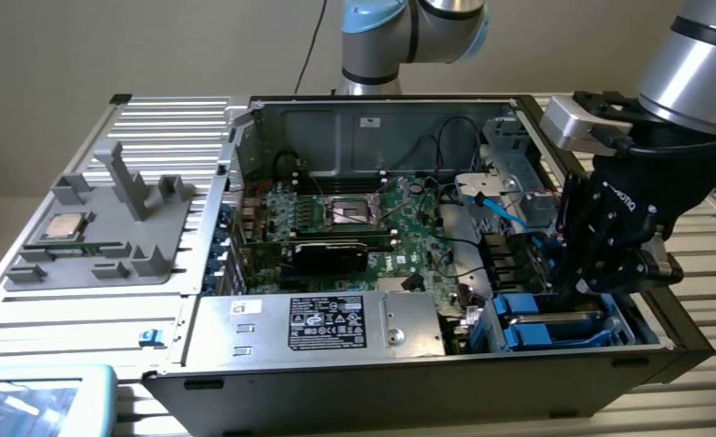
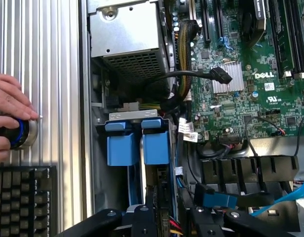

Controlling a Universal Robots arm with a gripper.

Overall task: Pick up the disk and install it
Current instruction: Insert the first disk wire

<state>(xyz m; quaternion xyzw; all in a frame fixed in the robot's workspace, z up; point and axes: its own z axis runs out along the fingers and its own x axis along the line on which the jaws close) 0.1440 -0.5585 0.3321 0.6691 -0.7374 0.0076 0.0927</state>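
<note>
one gripper stands over two blue disk carriers in the computer case; its fingers are partly apart; one hand on the table

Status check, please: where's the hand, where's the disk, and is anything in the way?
Hand down in the drive bay at the case's corner. Disk seated upright in the bay, blue carrier showing. Blue cable close beside the hand.

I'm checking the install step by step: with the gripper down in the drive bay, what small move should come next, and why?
Probably a straight lift of the gripper out of the bay. The disk looks seated upright in its slot beside another blue carrier, and a blue cable lies close, so moving sideways could snag.
</note>
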